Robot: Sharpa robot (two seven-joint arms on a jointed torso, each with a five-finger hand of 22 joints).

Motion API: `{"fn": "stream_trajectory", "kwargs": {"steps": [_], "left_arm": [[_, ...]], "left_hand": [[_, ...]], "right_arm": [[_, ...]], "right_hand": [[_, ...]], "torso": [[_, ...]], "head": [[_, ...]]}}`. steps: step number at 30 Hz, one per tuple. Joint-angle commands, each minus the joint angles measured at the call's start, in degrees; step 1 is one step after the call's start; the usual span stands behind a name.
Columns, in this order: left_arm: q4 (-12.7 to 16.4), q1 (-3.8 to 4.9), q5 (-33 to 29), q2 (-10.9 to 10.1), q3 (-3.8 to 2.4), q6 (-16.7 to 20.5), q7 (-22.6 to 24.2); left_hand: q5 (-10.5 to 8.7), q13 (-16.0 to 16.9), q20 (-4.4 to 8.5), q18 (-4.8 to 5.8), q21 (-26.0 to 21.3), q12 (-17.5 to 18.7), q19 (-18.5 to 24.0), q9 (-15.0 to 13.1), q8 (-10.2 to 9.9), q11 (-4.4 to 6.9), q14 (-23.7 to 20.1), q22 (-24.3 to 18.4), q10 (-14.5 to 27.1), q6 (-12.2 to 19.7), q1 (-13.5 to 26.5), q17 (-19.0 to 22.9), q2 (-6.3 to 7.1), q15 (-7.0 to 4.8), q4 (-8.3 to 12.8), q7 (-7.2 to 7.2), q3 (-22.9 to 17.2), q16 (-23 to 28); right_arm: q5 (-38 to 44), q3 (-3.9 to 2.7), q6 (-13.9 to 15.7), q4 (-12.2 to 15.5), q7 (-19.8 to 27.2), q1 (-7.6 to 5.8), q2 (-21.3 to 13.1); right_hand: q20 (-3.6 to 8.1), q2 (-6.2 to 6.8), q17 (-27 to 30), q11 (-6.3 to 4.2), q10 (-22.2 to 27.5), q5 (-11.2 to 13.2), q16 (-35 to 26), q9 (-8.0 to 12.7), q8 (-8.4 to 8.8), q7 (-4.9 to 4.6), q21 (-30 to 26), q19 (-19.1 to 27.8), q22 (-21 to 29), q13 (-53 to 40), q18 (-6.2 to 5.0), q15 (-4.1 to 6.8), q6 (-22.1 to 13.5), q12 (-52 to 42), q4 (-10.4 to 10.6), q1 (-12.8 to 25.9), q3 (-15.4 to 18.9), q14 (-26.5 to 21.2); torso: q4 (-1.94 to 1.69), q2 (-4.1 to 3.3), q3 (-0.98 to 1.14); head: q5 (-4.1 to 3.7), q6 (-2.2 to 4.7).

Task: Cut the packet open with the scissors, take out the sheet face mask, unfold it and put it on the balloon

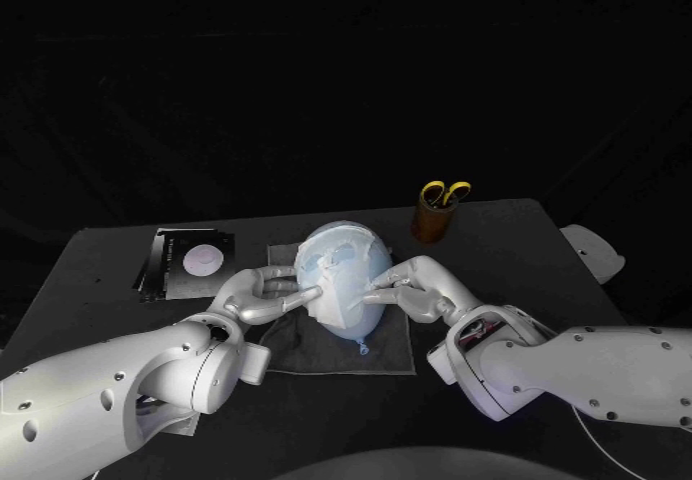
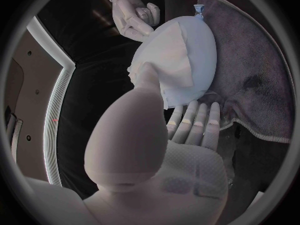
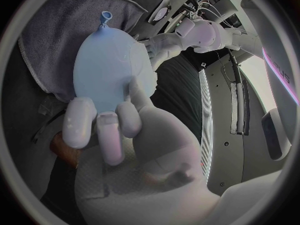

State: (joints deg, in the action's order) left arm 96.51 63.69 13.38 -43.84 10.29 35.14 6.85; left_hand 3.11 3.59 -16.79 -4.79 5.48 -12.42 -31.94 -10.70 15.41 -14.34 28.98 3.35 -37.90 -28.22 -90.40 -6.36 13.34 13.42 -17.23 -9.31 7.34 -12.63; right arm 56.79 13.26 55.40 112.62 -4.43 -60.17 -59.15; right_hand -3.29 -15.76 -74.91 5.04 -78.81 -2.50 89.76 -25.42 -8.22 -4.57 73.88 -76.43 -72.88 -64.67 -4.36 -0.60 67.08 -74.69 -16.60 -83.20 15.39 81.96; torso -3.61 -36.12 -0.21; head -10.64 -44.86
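On the black table [image 1: 498,238] in the head view, a pale blue balloon [image 1: 351,318] lies on a grey cloth mat [image 1: 310,355], its knot towards the robot. A white sheet face mask [image 1: 339,262] is draped over the balloon's upper face. The left hand [image 1: 264,295] closes on the balloon's left flank and the right hand [image 1: 415,290] touches its right flank, thumbs of both pressed onto the mask. Left of the balloon lies a flat black packet with a pale round patch [image 1: 185,262]. Beyond the balloon to the right, yellow-handled scissors [image 1: 444,192] stand in a brown cylindrical holder [image 1: 431,222].

From the left wrist view, the left hand [image 2: 156,155] grasps the balloon [image 2: 200,45]: its thumb lies on the mask [image 2: 165,60] while its fingers [image 2: 194,120] reach beneath the balloon, against the cloth mat [image 2: 256,85]. The right hand [image 2: 134,15] touches the balloon's far side.

From the right wrist view, the right hand [image 3: 131,150] touches the balloon [image 3: 106,70], its fingers [image 3: 81,125] curled in towards its own palm and its thumb laid against the mask [image 3: 140,60]. The left hand [image 3: 165,40] meets the balloon from the opposite side.
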Motion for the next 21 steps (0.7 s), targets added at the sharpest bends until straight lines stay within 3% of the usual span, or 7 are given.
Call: {"fn": "stream_trajectory", "kwargs": {"steps": [1,12,21], "left_arm": [[0.4,-0.01,0.0,0.3,0.01,-2.0,-0.1],[0.3,-0.01,0.0,0.2,0.01,-2.1,0.0],[0.2,-0.01,0.0,0.2,0.01,-2.1,0.0]], "left_hand": [[-0.07,0.1,0.11,-1.02,-0.1,0.2,-0.4,0.0,-0.1,0.00,0.0,-0.1,-0.4,-0.2,0.5,0.1,0.16,-0.19,0.0,-7.18,0.2,0.2],[-0.07,0.1,0.11,-1.01,-0.1,0.4,-0.4,0.0,-0.2,0.01,0.0,-0.1,-0.4,-0.2,0.5,0.1,0.13,-0.18,0.0,-7.18,0.2,0.3],[-0.07,0.1,0.11,-1.01,-0.1,0.4,-0.4,0.0,-0.2,0.01,0.0,-0.1,-0.4,-0.2,0.5,0.1,0.13,-0.18,0.0,-7.18,0.2,0.3]], "right_arm": [[0.4,0.01,1.6,0.2,2.0,0.08,0.2],[-3.5,-0.02,1.6,1.1,3.4,0.08,-0.9],[-7.7,-0.06,1.3,2.7,3.4,0.05,-2.8]], "right_hand": [[0.22,-0.96,-15.1,-5.04,-11.2,-0.3,0.2,-0.3,-0.28,0.21,0.2,0.1,0.0,-25.3,-0.50,3.95,0.1,-15.3,0.0,-1.0,-0.7,8.0],[0.25,-0.98,-15.1,-5.03,-11.2,-0.3,0.2,-1.0,-0.56,0.19,0.4,-0.1,-0.5,-25.3,-0.44,3.95,-0.2,-15.3,-0.2,-0.9,-6.5,8.0],[0.30,-0.52,-15.1,-5.15,-11.2,-0.4,0.2,-1.2,-0.77,0.34,1.0,-0.5,-1.1,-25.3,-0.29,4.00,0.2,-15.3,-0.3,-1.0,-7.9,8.0]], "torso": [[0.00,0.00,0.00],[0.01,-0.01,-0.02],[0.04,0.02,0.01]], "head": [[-0.11,0.05],[0.00,0.06],[-0.05,-0.13]]}}
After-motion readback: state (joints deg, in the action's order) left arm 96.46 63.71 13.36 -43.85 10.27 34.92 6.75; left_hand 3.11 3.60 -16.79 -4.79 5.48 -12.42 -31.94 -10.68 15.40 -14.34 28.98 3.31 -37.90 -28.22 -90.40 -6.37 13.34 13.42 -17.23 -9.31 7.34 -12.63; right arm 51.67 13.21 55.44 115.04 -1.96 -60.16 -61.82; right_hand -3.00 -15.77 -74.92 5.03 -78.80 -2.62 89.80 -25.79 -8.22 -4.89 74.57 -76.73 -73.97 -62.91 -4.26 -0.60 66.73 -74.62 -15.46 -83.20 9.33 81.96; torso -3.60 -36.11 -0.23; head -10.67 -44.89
